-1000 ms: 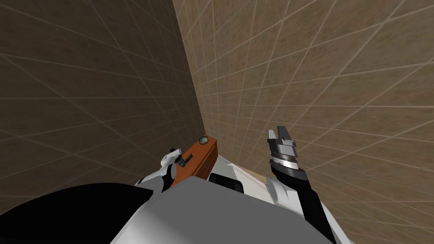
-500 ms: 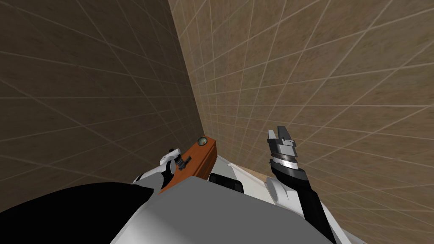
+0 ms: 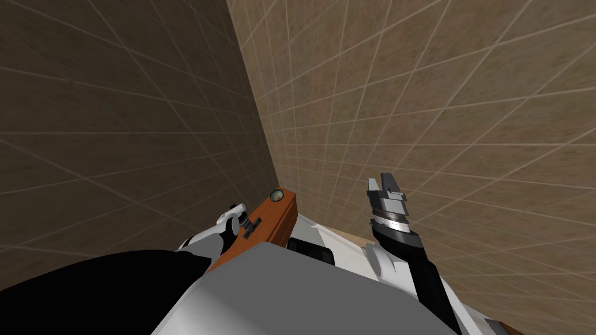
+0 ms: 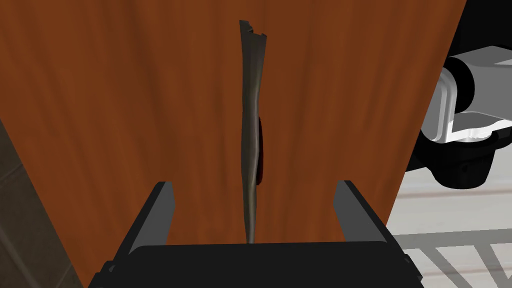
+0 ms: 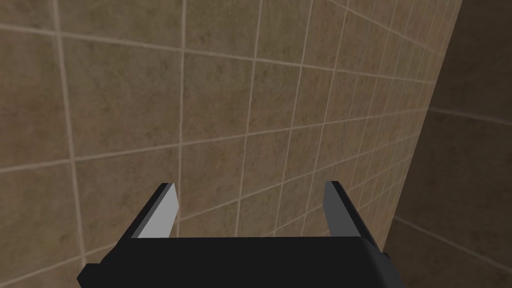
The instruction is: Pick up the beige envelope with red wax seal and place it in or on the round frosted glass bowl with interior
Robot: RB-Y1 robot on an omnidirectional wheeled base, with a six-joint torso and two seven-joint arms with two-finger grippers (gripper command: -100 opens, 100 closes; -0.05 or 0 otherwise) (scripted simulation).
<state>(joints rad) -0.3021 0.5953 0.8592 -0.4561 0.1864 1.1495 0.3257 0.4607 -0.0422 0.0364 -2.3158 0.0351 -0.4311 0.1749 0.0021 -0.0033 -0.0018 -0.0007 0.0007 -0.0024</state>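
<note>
My view has turned slightly; left gripper (image 4: pixel 255 184) stands open around the edge-on envelope (image 4: pixel 251 100).

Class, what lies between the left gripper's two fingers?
In the left wrist view, the envelope, edge-on with its red seal on one side, stands midway between the fingers of the open left gripper, touching neither, against a reddish-brown surface.

No text or labels are readable
</note>
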